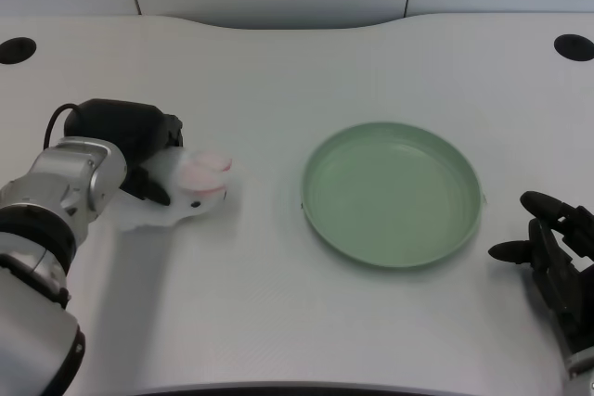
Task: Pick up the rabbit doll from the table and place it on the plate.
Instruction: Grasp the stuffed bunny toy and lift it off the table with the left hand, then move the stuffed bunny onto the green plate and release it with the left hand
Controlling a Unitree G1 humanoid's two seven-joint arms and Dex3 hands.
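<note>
A: Where is the left hand?

B: Low over the table, at the end of the silver forearm. It lies across the doll, with the fingers wrapped down over the doll's body.

A: So it is grasping the doll?

B: Yes, it looks that way. Dark fingers cross the white body, and the hand's bulk sits right behind and above it. How firm the hold is, I cannot tell.

A: What shows of the doll?

B: The head sticks out past the fingers, away from the forearm. Two pink-lined ears lie flat on top, and a small dark eye shows on the near side. The body seems to rest on the table; no gap shows beneath it.

A: And the plate?

B: Green and round, well apart from the hand, off in the direction the doll's head points. Nothing lies in it.

A: Anything beyond the hand?

B: A black round hole in the table, farther back, near the far edge.
</note>
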